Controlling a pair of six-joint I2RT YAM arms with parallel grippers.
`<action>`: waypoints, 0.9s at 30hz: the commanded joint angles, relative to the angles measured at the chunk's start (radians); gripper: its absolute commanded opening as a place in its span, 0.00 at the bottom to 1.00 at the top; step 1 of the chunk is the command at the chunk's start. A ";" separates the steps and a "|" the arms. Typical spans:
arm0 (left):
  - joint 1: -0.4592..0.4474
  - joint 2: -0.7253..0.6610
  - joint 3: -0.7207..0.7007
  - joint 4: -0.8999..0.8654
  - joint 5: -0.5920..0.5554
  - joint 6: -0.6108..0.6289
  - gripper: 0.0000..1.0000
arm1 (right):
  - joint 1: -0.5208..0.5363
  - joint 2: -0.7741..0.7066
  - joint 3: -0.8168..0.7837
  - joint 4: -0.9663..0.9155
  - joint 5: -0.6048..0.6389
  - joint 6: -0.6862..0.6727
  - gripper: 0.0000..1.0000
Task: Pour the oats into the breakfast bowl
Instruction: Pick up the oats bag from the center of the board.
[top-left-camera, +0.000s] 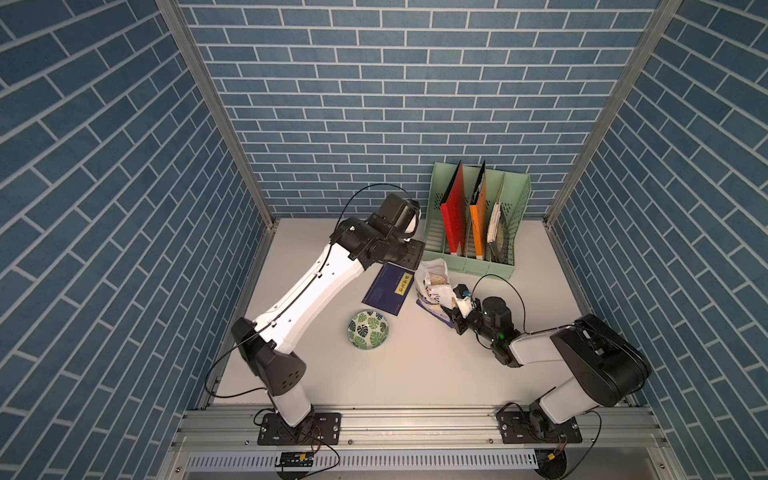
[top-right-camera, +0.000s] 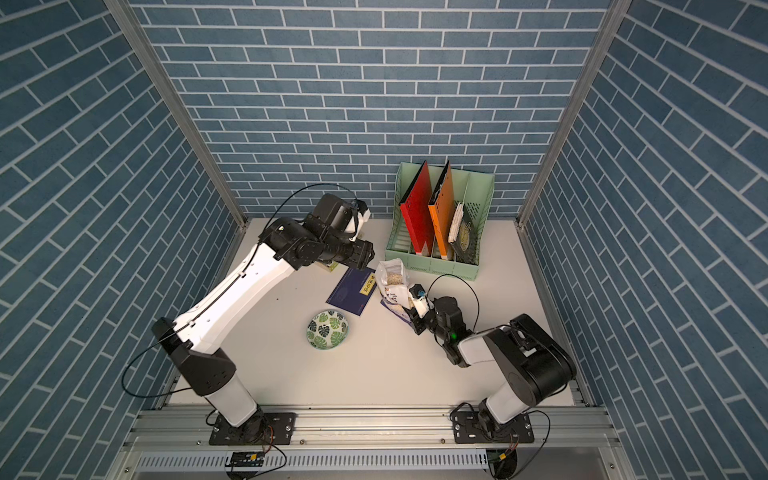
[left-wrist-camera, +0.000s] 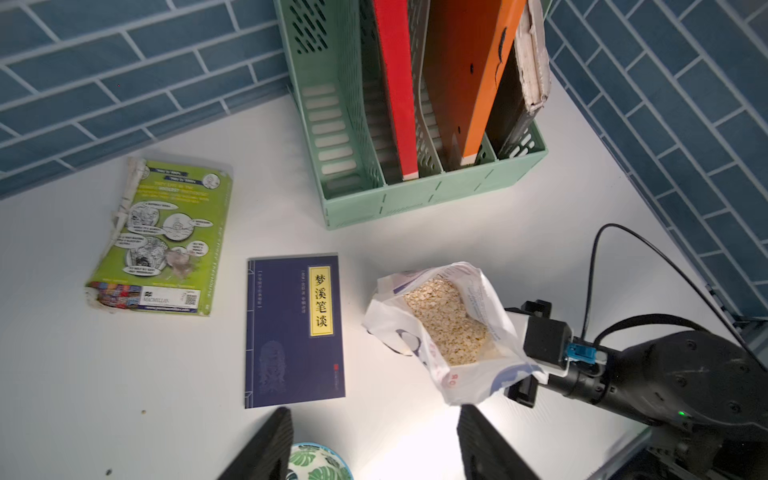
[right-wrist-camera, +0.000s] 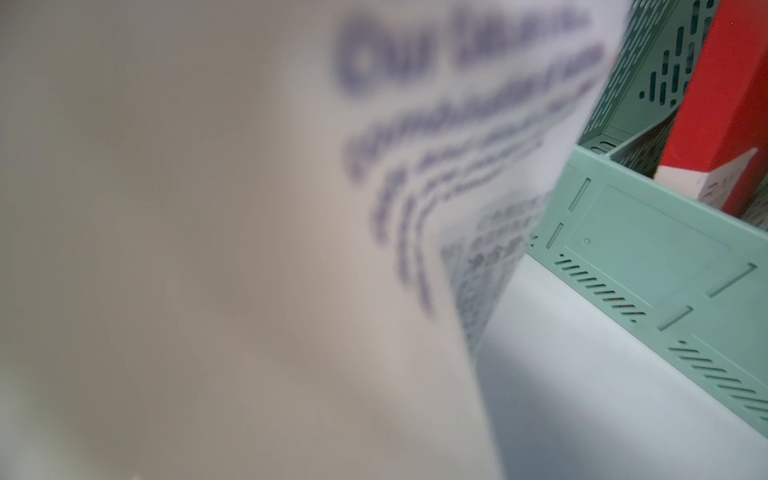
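Right up against the right wrist camera is the soft white pouch (right-wrist-camera: 208, 249), so near that its dark blue print is a blur. The right gripper (left-wrist-camera: 528, 349) squeezes the thin, crinkly side of the pouch from both sides. The pouch stands up with its mouth open. Inside lie the oats (left-wrist-camera: 444, 324), small pale beige flakes in a loose heap. The left gripper (left-wrist-camera: 373, 409) hangs in the air above the tabletop (top-left-camera: 415, 374). Its two black ribbed fingers (left-wrist-camera: 270, 440) are wide apart with nothing between them.

The pouch stands a bit right of the middle of the tabletop. The breakfast bowl (top-left-camera: 368, 330) sits near the middle, apart from the pouch. It is small, round and white, with green leaves painted on it.

A flat dark blue book (left-wrist-camera: 291, 332) with a yellow label lies just beside the pouch, not touching it. A worn green book (left-wrist-camera: 166, 237) with cartoon pictures lies nearer the back left corner. A mint green plastic rack (top-left-camera: 469, 262) full of slots stands by the back right corner. A red folder (top-left-camera: 453, 212) and an orange folder (top-left-camera: 478, 216) lean in it.

The tabletop is smooth, flat and pale. Walls (top-left-camera: 374, 104) of blue brick pattern with white lines close in three sides. A silver metal rail (top-left-camera: 415, 419) runs along the front edge.
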 joint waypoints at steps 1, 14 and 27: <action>0.074 -0.144 -0.219 0.132 -0.074 -0.085 0.81 | -0.011 -0.133 0.057 -0.165 0.034 -0.090 0.00; 0.306 -0.657 -1.090 0.524 0.009 -0.419 0.99 | -0.032 -0.349 0.208 -0.538 0.088 -0.254 0.00; 0.326 -0.628 -1.461 0.941 0.274 -0.603 1.00 | -0.041 -0.379 0.244 -0.616 0.088 -0.260 0.00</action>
